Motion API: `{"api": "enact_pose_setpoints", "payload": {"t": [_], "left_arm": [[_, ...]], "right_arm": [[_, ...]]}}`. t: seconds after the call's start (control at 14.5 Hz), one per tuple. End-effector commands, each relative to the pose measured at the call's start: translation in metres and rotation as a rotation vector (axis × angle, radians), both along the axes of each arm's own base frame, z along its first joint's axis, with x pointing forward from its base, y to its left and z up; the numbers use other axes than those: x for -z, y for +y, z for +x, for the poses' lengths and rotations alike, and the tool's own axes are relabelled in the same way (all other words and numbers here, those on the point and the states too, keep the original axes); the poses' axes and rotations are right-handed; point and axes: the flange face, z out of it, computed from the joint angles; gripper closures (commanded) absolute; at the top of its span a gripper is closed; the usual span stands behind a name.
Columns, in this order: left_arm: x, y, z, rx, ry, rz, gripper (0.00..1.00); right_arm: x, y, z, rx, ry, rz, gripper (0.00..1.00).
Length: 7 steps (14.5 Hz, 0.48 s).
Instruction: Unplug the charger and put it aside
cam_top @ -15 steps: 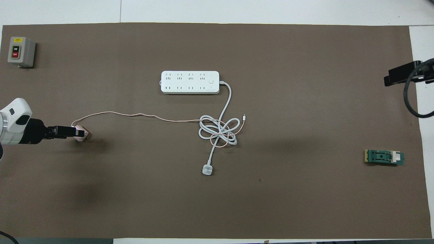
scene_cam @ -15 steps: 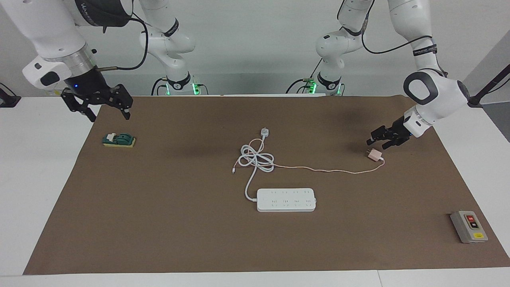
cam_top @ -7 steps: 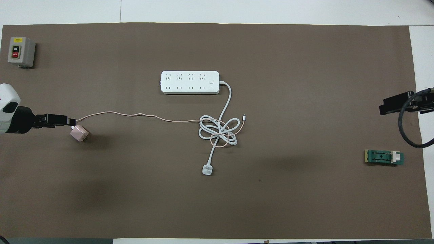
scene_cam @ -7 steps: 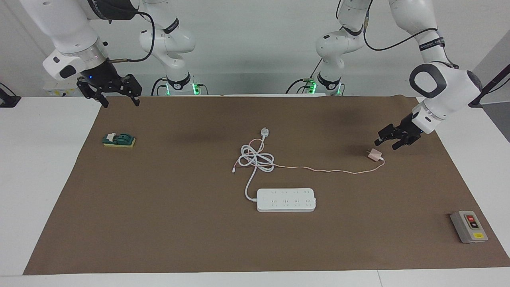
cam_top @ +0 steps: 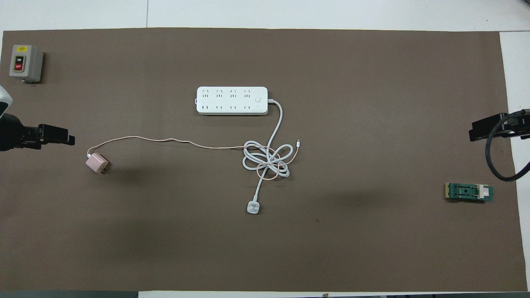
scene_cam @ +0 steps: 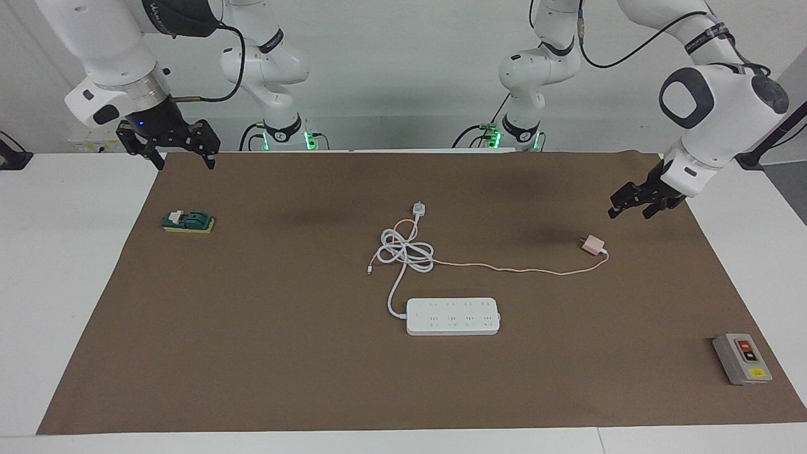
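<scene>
The charger (scene_cam: pixel 591 244), a small pale-pink cube, lies unplugged on the brown mat toward the left arm's end, also in the overhead view (cam_top: pixel 97 162). Its thin pink cable (scene_cam: pixel 523 270) runs to the coiled white cord (scene_cam: pixel 406 252). The white power strip (scene_cam: pixel 452 316) lies farther from the robots, with nothing plugged in; it also shows in the overhead view (cam_top: pixel 232 100). My left gripper (scene_cam: pixel 629 214) is open and empty, raised over the mat beside the charger, apart from it (cam_top: pixel 68 138). My right gripper (scene_cam: pixel 184 165) is open and empty, raised over the mat's end edge.
A white round plug (scene_cam: pixel 419 209) ends the thick cord, nearer to the robots than the coil. A grey switch box (scene_cam: pixel 742 358) stands at the left arm's end. A green knife switch (scene_cam: pixel 188 222) lies at the right arm's end.
My left gripper has risen and drawn away from the charger toward the table's end; the charger stays on the mat. My right gripper has pulled back toward the robots.
</scene>
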Motion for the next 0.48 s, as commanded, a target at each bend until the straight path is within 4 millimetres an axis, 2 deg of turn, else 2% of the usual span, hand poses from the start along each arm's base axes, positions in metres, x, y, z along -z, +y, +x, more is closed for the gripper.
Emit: {"api": "enact_pose_setpoints", "payload": {"t": [0.0, 0.14, 0.41], "left_arm": [[-0.040, -0.007, -0.009, -0.050, -0.025, 0.075, 0.00], [-0.056, -0.007, -0.017, -0.100, -0.014, 0.080, 0.00], [-0.079, -0.005, -0.011, -0.129, -0.001, 0.110, 0.00]], "right_arm": [[-0.002, 0.002, -0.007, 0.002, 0.004, -0.018, 0.00], [-0.004, 0.001, -0.007, 0.007, 0.012, -0.012, 0.00], [-0.004, 0.002, -0.007, 0.005, 0.010, -0.009, 0.00]]}}
